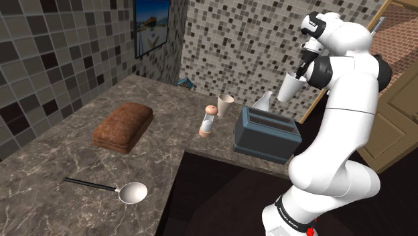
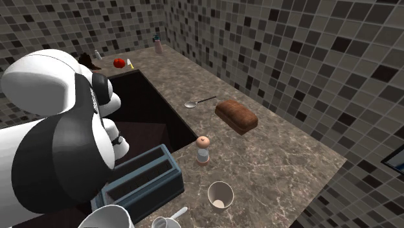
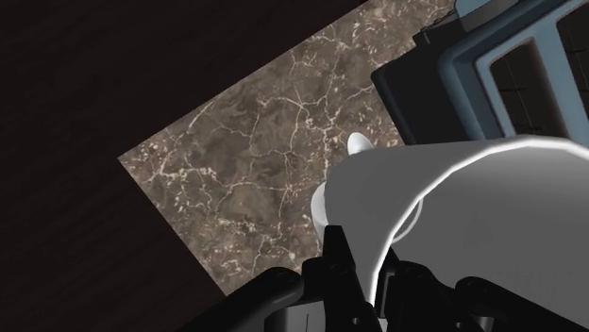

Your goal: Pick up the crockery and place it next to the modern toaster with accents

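Note:
A plain white cup hangs in the air above the far end of the blue-grey two-slot toaster, with my gripper shut on its rim. In the wrist view the black fingers clasp the cup's wall, with the toaster and the marble counter below. The second exterior view has the cup at the bottom edge beside the toaster.
A small white jug, a beige cup and a pepper mill stand close to the toaster. A brown loaf and a spoon lie further along the counter. A dark recess opens beside the toaster.

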{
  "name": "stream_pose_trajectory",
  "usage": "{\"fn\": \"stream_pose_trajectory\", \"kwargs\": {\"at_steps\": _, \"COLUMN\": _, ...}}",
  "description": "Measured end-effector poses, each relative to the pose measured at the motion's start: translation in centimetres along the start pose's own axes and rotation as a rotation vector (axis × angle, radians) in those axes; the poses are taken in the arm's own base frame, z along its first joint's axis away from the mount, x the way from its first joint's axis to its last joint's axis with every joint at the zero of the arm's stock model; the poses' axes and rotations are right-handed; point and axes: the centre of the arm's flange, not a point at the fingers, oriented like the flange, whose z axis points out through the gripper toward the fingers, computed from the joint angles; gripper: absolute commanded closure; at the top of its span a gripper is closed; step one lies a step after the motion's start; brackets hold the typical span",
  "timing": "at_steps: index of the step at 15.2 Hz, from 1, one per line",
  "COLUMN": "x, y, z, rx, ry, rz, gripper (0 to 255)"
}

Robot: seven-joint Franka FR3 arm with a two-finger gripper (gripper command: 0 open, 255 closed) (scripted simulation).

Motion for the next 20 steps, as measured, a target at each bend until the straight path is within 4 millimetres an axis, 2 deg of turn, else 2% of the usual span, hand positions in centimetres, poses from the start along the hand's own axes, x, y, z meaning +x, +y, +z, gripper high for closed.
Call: {"fn": "stream_pose_trajectory", "kwargs": {"at_steps": 20, "x": 0.6, "y": 1.6, "z": 10.4, "rx": -0.001, "ry": 0.000, "rz": 0.000, "gripper": 255}}
